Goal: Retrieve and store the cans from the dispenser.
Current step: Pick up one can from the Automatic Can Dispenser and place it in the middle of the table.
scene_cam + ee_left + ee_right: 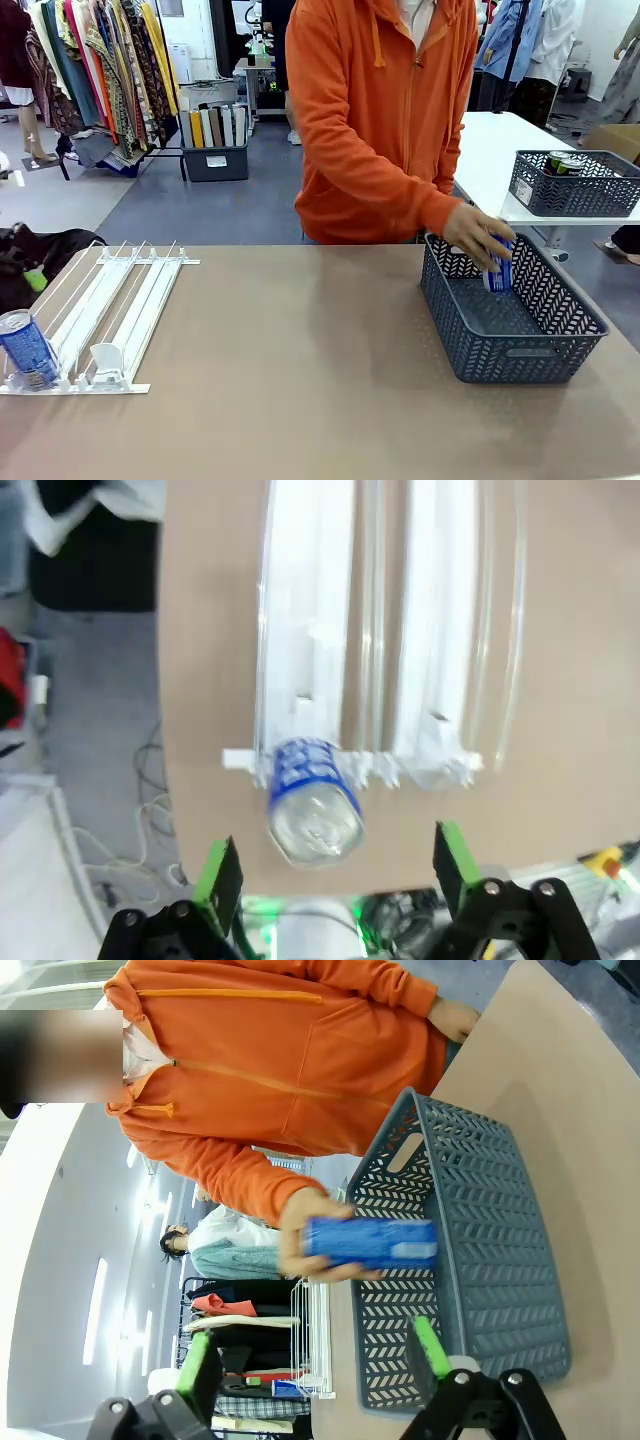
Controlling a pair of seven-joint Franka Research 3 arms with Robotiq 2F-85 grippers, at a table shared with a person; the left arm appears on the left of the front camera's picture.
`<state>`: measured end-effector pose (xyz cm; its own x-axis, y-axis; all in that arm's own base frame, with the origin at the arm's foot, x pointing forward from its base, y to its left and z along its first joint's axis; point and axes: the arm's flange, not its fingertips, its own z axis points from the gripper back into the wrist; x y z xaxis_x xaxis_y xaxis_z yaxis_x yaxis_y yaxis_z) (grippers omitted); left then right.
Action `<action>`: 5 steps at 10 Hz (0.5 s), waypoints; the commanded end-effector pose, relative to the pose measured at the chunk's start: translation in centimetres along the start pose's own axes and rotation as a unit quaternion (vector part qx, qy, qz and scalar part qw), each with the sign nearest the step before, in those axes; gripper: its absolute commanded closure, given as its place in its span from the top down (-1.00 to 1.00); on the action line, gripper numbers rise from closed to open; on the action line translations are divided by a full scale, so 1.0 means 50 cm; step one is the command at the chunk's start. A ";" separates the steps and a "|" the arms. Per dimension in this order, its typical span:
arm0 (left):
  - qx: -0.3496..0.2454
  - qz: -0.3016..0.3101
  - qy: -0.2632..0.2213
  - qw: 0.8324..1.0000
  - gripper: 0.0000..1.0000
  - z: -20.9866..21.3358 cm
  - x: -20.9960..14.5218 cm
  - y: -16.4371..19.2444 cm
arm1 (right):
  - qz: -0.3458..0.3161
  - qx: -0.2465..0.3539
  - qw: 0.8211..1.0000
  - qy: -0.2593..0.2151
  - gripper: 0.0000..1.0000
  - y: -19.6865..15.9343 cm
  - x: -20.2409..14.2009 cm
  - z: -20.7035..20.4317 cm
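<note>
Front across table (300, 380); left wrist over dispenser (300, 610); right wrist rolled, facing basket (500, 1260).

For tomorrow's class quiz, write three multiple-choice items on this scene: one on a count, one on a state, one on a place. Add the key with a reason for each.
1. How many cans stand on the flat white rail dispenser?
A. One
B. Three
C. Five

2. How is the left gripper?
A. Shut on a can
B. Open and empty
C. Shut on a rail

3. Where is the blue slim can that the person's hand holds?
A. On the dispenser
B. In the left gripper
C. At the dark grey perforated plastic basket

Key:
1 A: a single blue can stands at the front lip.
2 B: its green pads stand wide apart, short of that can.
3 C: the hand holds it just inside the basket's far rim.
</note>
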<state>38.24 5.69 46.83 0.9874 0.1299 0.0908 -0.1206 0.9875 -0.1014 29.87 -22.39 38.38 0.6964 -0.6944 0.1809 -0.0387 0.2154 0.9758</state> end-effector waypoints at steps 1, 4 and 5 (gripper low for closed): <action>0.041 0.038 -0.011 0.998 1.00 -0.044 -0.002 0.035 | 0.001 0.002 1.000 0.002 1.00 0.006 0.002 0.003; 0.005 0.003 0.022 1.000 1.00 -0.088 -0.014 0.036 | 0.001 0.002 1.000 0.002 1.00 0.006 0.002 0.003; -0.003 -0.005 0.025 1.000 1.00 -0.103 -0.020 0.032 | 0.001 0.002 1.000 0.002 1.00 0.006 0.002 0.003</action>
<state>37.86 6.74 41.93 0.9883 0.1450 0.0469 -0.1410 0.9868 -0.0800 29.88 -22.39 38.38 0.6965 -0.6944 0.1810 -0.0387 0.2154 0.9758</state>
